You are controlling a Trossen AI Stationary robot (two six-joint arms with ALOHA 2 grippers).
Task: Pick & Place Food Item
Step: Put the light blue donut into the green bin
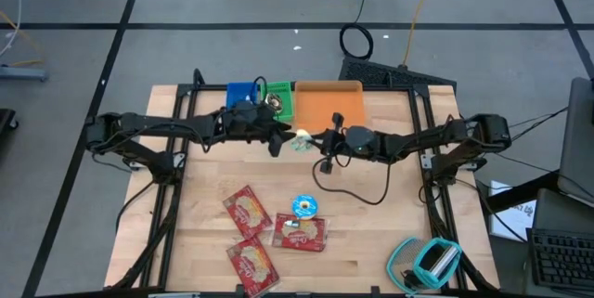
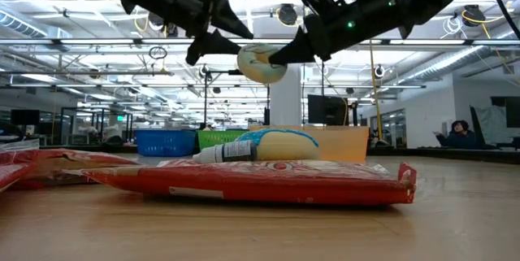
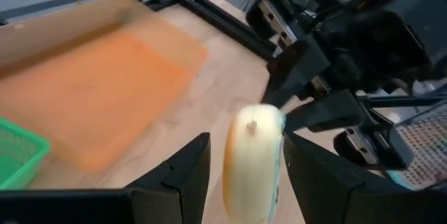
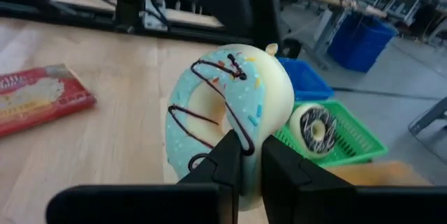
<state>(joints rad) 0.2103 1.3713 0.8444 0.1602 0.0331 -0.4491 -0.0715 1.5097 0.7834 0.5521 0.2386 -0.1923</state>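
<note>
- Pale blue icing with dark drizzle covers the donut (image 4: 227, 123), which hangs in the air above the table (image 1: 390, 242), between the two grippers and just in front of the orange tray (image 1: 329, 105).
- The right gripper (image 4: 248, 161) is pinched narrow on the donut's rim, fingers (image 4: 227, 155) clamped either side of the ring's edge; the donut stands on edge.
- The left gripper (image 3: 241, 175) straddles the same donut, jaws part open; from the left wrist view I cannot tell whether its fingers (image 3: 185, 168) touch it.
- Judgement: this looks like a hand-over, and the coming move turns on which gripper bears the weight; the right has the surer pinch.
- The tray lies just behind the donut, about equally near both arms; the green basket (image 1: 281, 103) and blue basket (image 1: 243, 94) sit beside it toward the left arm.
- Counts: one donut held, a second, chocolate donut (image 4: 312, 130) in the green basket, three red packets (image 1: 299, 231), one blue-iced donut (image 1: 304, 207) on the table, a teal tape dispenser (image 1: 434, 259).
</note>
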